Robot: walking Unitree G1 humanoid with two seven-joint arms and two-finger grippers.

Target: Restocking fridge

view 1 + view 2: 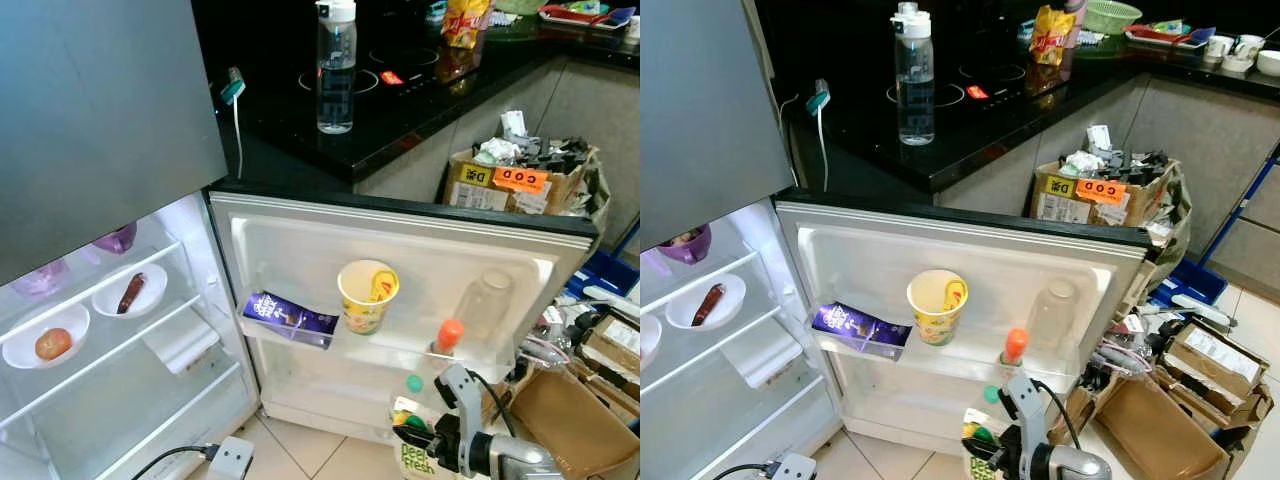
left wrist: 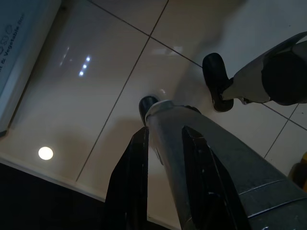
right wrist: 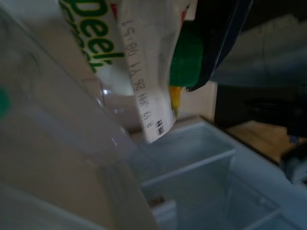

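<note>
My right gripper [image 1: 422, 436] is low in front of the open fridge door, shut on a white and green "peel fresh" juice carton [image 1: 417, 458]. The right wrist view has the carton [image 3: 144, 62] and its green cap [image 3: 187, 56] close up against the clear lower door shelf [image 3: 57, 143]. On the upper door shelf [image 1: 400, 356] stand a purple packet [image 1: 290, 318], a yellow cup [image 1: 367, 295], an orange-capped bottle [image 1: 450, 334] and a clear bottle [image 1: 486, 305]. A green cap [image 1: 413, 383] shows in the lower shelf. My left gripper [image 2: 165, 139] hangs open over the tiled floor.
Inside the fridge are a bowl with a round fruit [image 1: 46, 342], a bowl with a sausage [image 1: 130, 292] and a purple bowl [image 1: 116, 240]. A water bottle [image 1: 336, 66] stands on the black counter. Cardboard boxes [image 1: 520, 180] crowd the right; a power strip [image 1: 230, 458] lies on the floor.
</note>
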